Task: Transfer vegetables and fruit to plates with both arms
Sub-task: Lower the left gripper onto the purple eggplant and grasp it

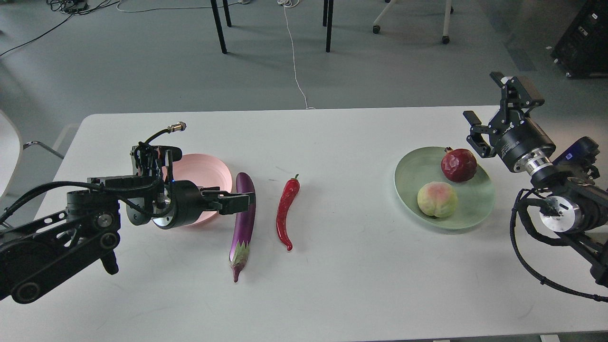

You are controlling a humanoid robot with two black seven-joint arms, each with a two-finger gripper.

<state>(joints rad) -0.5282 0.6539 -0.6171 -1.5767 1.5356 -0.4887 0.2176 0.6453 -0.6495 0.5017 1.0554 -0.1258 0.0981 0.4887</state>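
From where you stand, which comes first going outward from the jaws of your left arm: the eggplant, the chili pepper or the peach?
Seen from my head view, starting at my left gripper:
1. The eggplant, right at the gripper's tip.
2. The chili pepper, just beyond it, toward the table's middle.
3. The peach, far across on the green plate, on my right side.

A wide bare stretch of the white surface (342, 156) lies open between the red chili pepper (286, 211) and the mint green plate (412, 187). The eggplant (243, 214) and chili lie near each other with only a narrow lane between. The pink plate (213, 172) is crowded by the left gripper (237, 202).
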